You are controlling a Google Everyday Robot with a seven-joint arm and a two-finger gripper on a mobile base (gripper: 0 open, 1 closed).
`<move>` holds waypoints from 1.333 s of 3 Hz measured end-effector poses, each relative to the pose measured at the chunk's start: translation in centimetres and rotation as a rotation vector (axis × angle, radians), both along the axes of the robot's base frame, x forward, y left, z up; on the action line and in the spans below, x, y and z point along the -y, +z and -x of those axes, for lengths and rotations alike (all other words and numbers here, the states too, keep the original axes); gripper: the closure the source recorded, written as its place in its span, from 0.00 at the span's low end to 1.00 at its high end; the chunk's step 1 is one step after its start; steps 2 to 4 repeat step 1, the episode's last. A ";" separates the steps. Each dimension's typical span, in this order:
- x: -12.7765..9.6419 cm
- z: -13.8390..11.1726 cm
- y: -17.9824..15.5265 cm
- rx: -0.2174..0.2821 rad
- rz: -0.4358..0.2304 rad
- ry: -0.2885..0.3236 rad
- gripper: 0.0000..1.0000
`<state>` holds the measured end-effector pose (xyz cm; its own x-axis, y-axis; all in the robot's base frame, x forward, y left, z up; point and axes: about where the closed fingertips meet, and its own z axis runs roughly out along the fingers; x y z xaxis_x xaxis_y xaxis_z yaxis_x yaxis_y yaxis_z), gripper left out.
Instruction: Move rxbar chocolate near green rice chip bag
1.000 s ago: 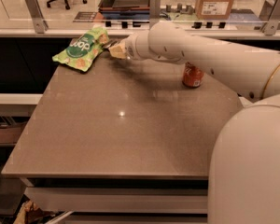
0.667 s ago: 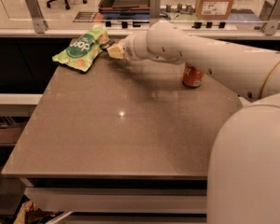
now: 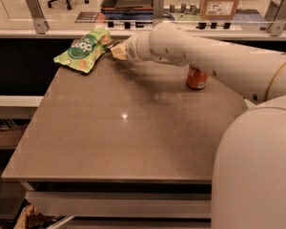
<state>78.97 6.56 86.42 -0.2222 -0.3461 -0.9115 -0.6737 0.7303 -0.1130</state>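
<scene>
The green rice chip bag (image 3: pixel 82 50) lies at the table's far left corner, light green with a dark round logo. My gripper (image 3: pixel 117 50) is at the end of the white arm (image 3: pixel 190 51), low over the table and just right of the bag's right edge. A thin dark sliver (image 3: pixel 112 43) shows between the gripper tip and the bag. I cannot tell whether it is the rxbar chocolate. Otherwise the bar is hidden from this view.
An orange soda can (image 3: pixel 197 78) stands upright at the table's far right, partly behind the arm. The grey-brown table (image 3: pixel 133 137) ends in a front edge near me. A glass-railed counter runs behind it. The robot's white body fills the lower right.
</scene>
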 end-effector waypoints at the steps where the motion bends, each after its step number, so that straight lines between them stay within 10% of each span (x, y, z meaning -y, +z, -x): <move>1: -0.2 0.0 0.0 -0.001 0.000 0.003 0.12; 4: -0.2 0.0 0.0 -0.001 0.000 0.003 0.12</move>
